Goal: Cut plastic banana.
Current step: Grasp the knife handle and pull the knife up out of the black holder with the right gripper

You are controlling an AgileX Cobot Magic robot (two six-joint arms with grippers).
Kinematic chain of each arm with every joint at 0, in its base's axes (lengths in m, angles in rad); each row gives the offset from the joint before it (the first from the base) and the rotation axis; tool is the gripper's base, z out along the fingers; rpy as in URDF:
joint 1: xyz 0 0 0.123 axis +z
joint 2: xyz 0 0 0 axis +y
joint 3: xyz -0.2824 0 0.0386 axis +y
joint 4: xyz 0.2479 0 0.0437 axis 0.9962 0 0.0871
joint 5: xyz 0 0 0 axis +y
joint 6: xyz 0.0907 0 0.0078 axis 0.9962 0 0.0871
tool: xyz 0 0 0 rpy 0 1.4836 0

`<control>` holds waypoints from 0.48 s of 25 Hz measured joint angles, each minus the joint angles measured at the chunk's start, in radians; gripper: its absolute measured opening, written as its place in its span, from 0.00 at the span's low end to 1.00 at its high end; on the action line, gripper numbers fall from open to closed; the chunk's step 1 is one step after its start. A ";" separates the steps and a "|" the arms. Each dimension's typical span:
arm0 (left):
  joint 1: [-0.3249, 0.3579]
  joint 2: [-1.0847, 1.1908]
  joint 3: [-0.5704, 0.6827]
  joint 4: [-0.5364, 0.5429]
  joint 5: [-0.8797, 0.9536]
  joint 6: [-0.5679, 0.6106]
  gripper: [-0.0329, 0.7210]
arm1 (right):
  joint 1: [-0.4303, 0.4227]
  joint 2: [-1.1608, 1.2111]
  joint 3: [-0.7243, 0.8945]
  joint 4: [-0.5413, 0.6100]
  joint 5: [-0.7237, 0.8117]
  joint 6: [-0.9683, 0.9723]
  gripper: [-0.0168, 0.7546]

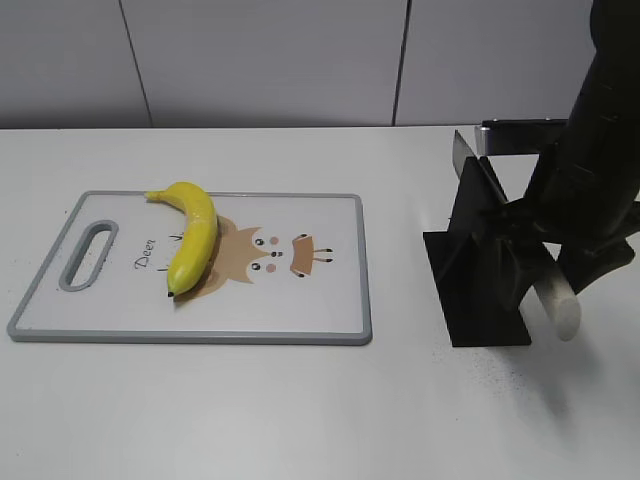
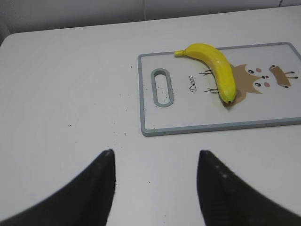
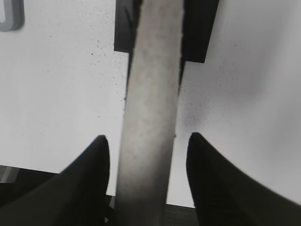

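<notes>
The plastic banana is glossy yellow and lies on the left half of the white, grey-rimmed cutting board. It also shows in the left wrist view on the board. A knife with a pale grey round handle and a blade rests in a black stand to the right of the board. My right gripper is open, one finger on each side of the handle, with gaps showing. My left gripper is open and empty over bare table, near the board's handle end.
The board has a grey handle slot at its left end and a deer print in the middle. A grey wall runs along the table's far edge. The left gripper is out of the exterior view.
</notes>
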 joint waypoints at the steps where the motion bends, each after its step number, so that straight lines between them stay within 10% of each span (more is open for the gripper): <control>1: 0.000 0.000 0.000 0.000 0.000 0.000 0.76 | 0.000 0.000 0.000 0.000 0.000 0.004 0.55; 12: 0.000 0.000 0.000 0.000 0.000 0.000 0.75 | 0.000 -0.003 0.000 0.009 0.035 0.045 0.26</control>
